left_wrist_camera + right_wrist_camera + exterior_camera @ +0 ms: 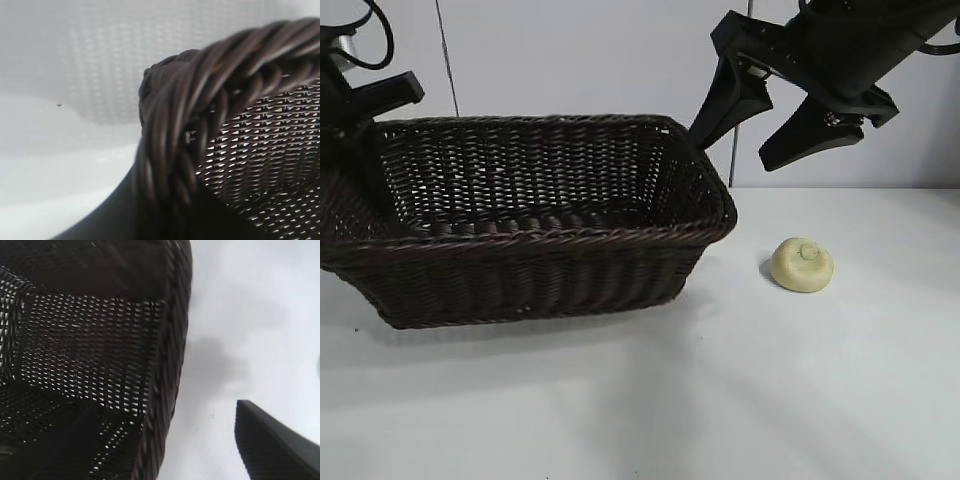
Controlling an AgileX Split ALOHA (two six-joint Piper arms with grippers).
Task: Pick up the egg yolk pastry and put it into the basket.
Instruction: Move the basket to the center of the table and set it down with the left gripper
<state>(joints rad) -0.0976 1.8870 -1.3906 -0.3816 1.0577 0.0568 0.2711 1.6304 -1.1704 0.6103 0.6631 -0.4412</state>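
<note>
Cream egg yolk pastry (803,265), below spread right end effector (748,133)

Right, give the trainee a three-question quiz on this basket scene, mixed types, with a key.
1. True or false: the pastry already lies in the basket.
2. Which hand hangs open above the table, between basket and pastry? A) left hand B) right hand
3. Fill in: the left hand is at the basket's ____ end in the exterior view, clamped on its rim.

Key: 1 false, it sits on the table beside the basket, untouched. 2 B, the right hand. 3 left.
</note>
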